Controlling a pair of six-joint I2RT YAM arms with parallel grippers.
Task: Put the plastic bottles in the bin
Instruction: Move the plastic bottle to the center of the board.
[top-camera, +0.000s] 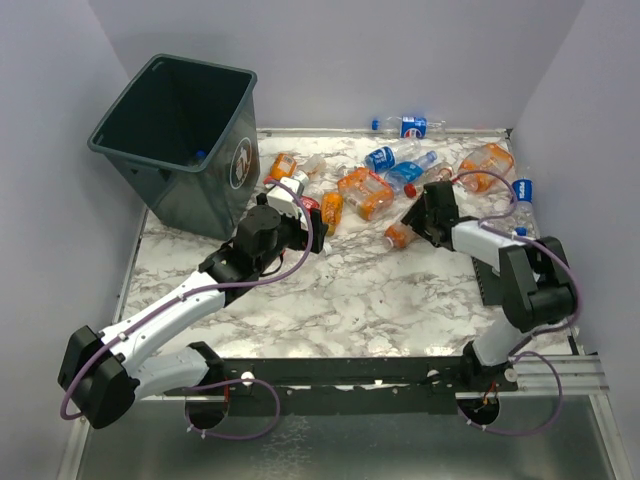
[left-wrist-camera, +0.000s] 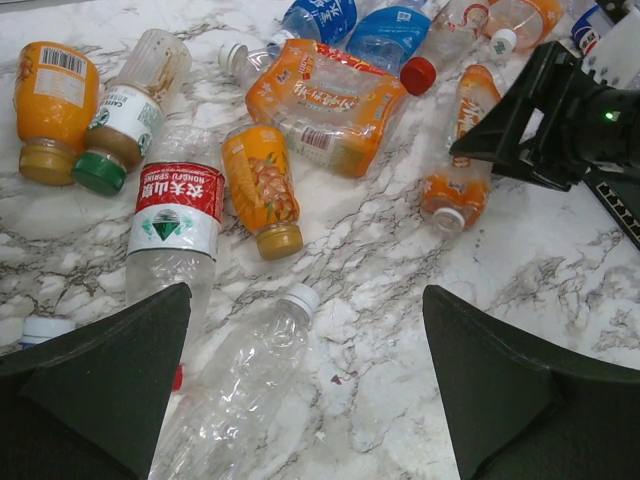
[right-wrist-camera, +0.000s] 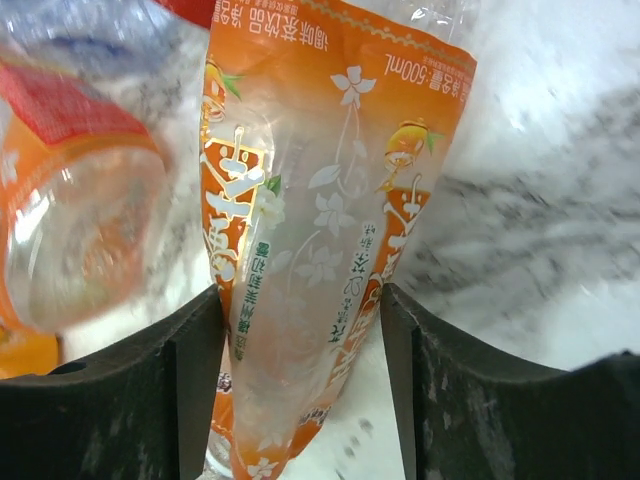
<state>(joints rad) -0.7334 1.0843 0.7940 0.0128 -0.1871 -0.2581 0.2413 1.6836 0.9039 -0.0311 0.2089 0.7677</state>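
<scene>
The bin (top-camera: 190, 195) stands at the far left of the table (top-camera: 350, 300). The plastic bottles (top-camera: 365, 192) lie scattered to the right of the bin. The left gripper (top-camera: 305, 225) hangs just right of the bin, jaws wide apart. Further right of the bin, the right gripper (right-wrist-camera: 300, 310) is closing on an orange-labelled bottle (right-wrist-camera: 310, 180).

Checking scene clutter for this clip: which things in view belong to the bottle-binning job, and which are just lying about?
Job: bin; plastic bottles strewn about, such as the red-labelled bottle; orange-labelled bottle between the jaws of the right tool.
Not the job: marble table; purple cables; black flat item at the table's right side.
</scene>
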